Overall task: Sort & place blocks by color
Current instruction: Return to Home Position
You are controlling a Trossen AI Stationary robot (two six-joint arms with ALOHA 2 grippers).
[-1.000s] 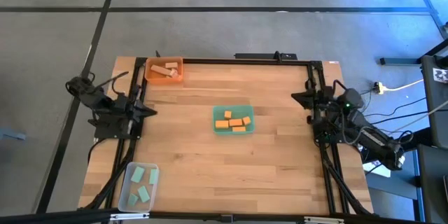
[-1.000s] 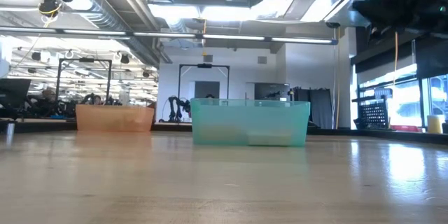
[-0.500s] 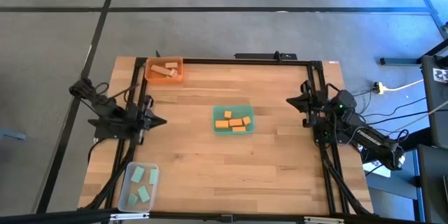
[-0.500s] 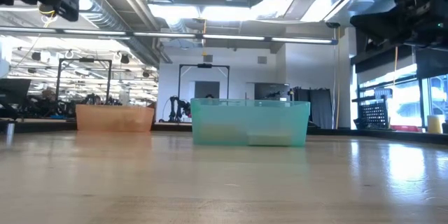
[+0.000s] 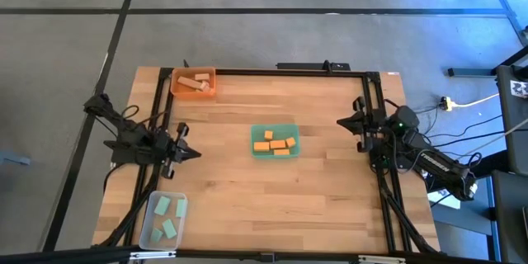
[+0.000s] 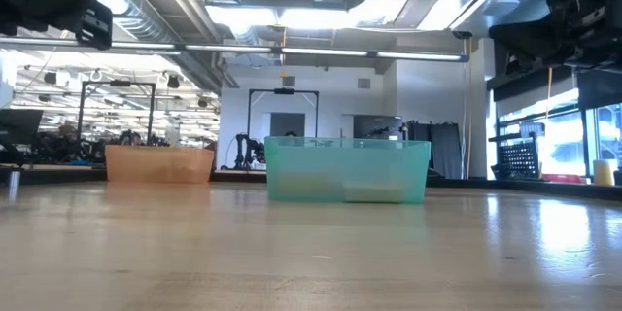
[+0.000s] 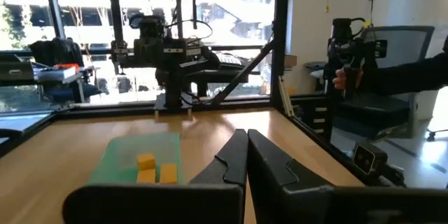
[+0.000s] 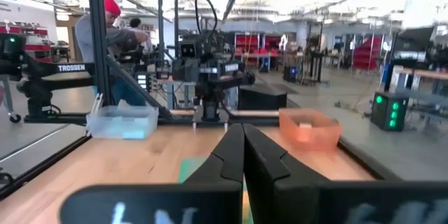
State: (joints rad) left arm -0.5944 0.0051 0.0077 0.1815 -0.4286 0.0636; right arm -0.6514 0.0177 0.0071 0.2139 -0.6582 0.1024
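Orange blocks (image 5: 275,143) in green tray (image 5: 274,127) mid-bench (image 5: 272,198), long axes mostly left-right. Wood blocks (image 5: 191,86) in orange tray (image 5: 175,91), high view's top-left corner, longest one lying crosswise. Mint blocks (image 5: 169,228) in clear tray (image 5: 147,229), bottom-left, axes tilted. Low view: tray walls blur contents. Left end effector (image 5: 195,154) and right end effector (image 5: 339,121) clenched, empty, at opposite bench sides.

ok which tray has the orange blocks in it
The green tray in the middle; the orange tray holds pale wood blocks, and the clear tray mint-green blocks.
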